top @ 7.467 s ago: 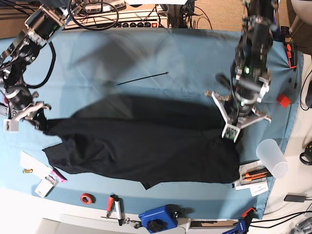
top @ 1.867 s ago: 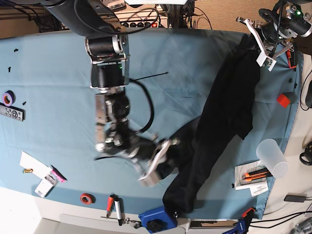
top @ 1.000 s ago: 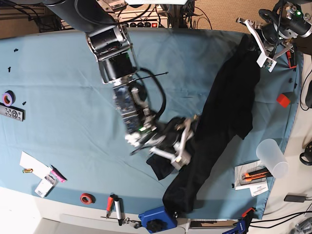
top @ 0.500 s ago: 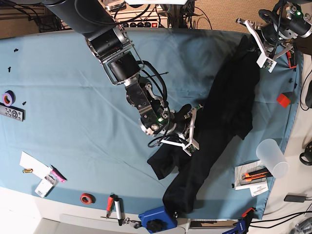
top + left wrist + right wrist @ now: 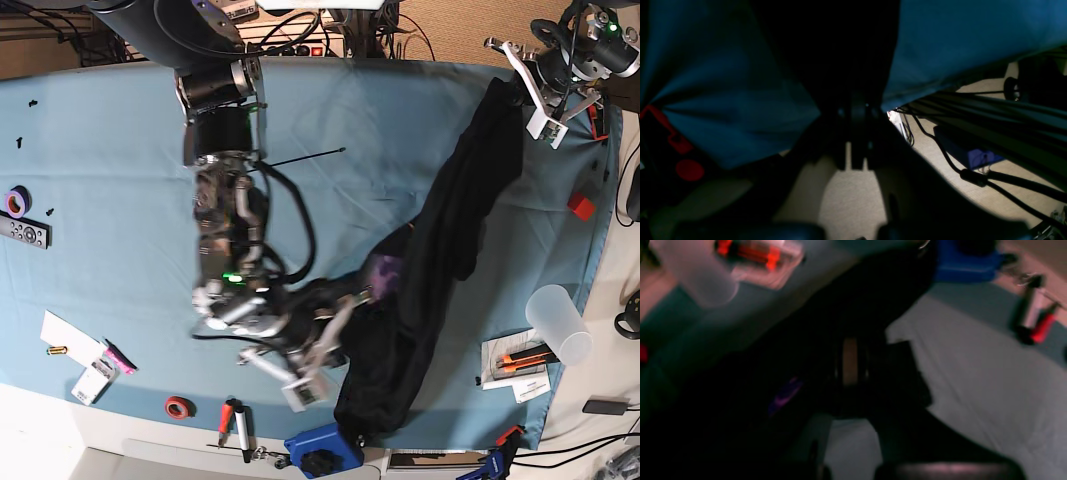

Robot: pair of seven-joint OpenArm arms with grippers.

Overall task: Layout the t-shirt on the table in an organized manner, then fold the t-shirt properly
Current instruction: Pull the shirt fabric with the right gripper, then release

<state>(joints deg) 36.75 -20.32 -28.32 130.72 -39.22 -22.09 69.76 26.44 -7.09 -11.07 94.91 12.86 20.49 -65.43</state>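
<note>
I see wide bare light blue table cloth [image 5: 90,160] to pass over. The stretched black fabric t-shirt [image 5: 470,210] bars the other side; a thin black rod [image 5: 305,155] and translucent plastic cup [image 5: 558,322] obstruct too.

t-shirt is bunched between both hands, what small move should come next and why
Probably open the right hand and grip the t-shirt with it, away from the left hand. Both are shut, but only the left holds the t-shirt, which hangs as a narrow twisted band with its purple print crumpled. Pulling the two grips apart should then spread the fabric flat.
</note>
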